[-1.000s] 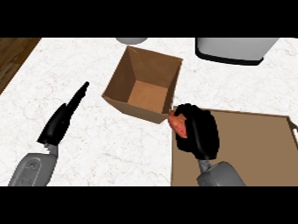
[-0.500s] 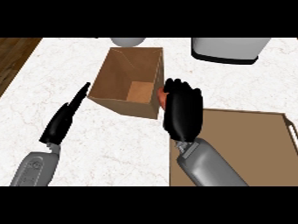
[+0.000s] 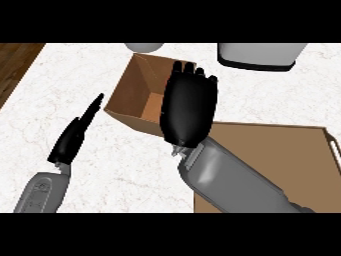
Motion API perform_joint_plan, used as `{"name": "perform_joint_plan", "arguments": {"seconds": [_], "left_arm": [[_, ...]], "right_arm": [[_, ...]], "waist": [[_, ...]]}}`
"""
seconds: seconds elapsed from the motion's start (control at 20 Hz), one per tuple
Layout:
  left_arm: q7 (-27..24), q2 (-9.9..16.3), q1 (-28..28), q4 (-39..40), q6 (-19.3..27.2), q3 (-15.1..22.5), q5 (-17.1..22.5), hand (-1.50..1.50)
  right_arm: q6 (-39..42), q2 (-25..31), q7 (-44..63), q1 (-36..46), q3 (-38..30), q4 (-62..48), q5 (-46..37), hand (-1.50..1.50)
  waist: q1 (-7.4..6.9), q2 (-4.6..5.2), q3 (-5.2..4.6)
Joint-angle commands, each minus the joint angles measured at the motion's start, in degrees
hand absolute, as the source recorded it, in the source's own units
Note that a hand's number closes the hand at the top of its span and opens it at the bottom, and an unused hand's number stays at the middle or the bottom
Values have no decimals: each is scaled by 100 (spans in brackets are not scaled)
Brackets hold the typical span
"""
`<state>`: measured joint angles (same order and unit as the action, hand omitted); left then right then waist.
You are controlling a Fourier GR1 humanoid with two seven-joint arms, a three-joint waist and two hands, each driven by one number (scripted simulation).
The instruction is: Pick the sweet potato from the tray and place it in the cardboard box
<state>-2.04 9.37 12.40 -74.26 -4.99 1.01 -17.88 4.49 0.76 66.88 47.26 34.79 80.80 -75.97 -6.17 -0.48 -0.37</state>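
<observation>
Nearest, the flat brown wooden tray (image 3: 291,150) lay at the lower right, its left part under the grey right forearm. The left hand (image 3: 75,137) rested straight-fingered on open white marble counter (image 3: 47,95). The right hand (image 3: 189,107) hovered over the open brown cardboard box (image 3: 132,95); its grip and the sweet potato could not be made out.

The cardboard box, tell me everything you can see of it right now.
The cardboard box is brown and open-topped, with plain walls and a lighter orange-brown floor showing inside. It stands on the white marbled counter, turned at an angle, just beyond the wooden tray. The right hand is spread over its right side, hiding that wall and part of the opening. Whether anything lies inside cannot be seen.
</observation>
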Motion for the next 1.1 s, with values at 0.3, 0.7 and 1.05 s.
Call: {"name": "perform_joint_plan", "arguments": {"seconds": [0.3, 0.7, 1.05], "left_arm": [[-96, 88, 49, 52, 40, -155, 41, 0], [150, 118, 58, -135, 35, -172, 22, 0], [-39, 146, 59, 7, 17, -257, 94, 0]], "right_arm": [[474, -71, 1676, 559, -118, -857, 1407, 150], [-891, -71, 978, 789, -112, -1704, 3094, -150], [-3238, -72, -24, 597, -256, -1278, 2397, -150]], "waist": [[171, 72, 24], [149, 103, 34], [170, 129, 44]]}}
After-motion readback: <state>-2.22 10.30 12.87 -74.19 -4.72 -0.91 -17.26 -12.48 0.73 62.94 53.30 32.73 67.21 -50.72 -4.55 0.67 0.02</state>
